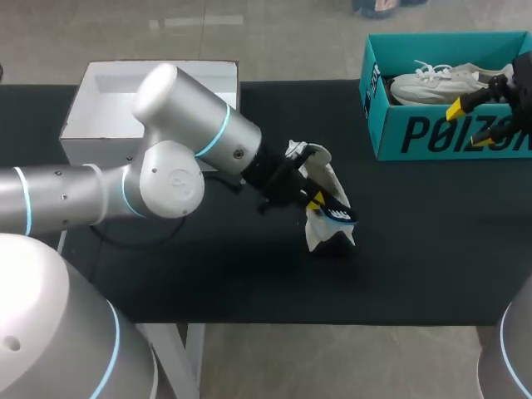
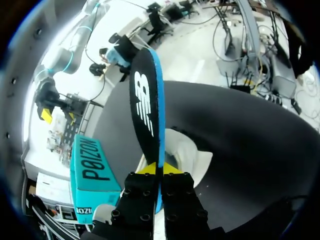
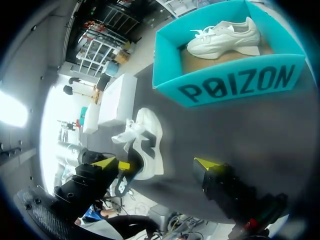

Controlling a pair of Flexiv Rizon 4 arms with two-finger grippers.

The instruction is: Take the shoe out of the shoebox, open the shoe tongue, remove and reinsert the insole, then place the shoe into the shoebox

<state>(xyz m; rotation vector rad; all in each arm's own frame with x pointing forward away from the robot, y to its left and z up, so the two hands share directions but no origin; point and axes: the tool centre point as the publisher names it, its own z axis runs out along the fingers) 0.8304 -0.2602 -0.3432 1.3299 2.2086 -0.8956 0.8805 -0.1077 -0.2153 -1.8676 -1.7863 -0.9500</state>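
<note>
Black blue-edged insole [image 2: 147,105] is clamped by one end in the left tool [image 2: 160,169], long axis pointing straight ahead, just above the white shoe [image 2: 186,156] on the black table [image 2: 250,150]; the right tool [image 3: 162,163], fingers apart, stands farther off.

In the head view, the teal shoebox [image 1: 416,137] is cut off at the 3 o'clock edge, as is the arm behind the right gripper [image 1: 470,125]. The shoe is partly hidden by the left gripper. In the left wrist view, the insole [image 2: 147,100] and the fingers [image 2: 142,200] cover most of the shoe; its orientation cannot be determined.
</note>
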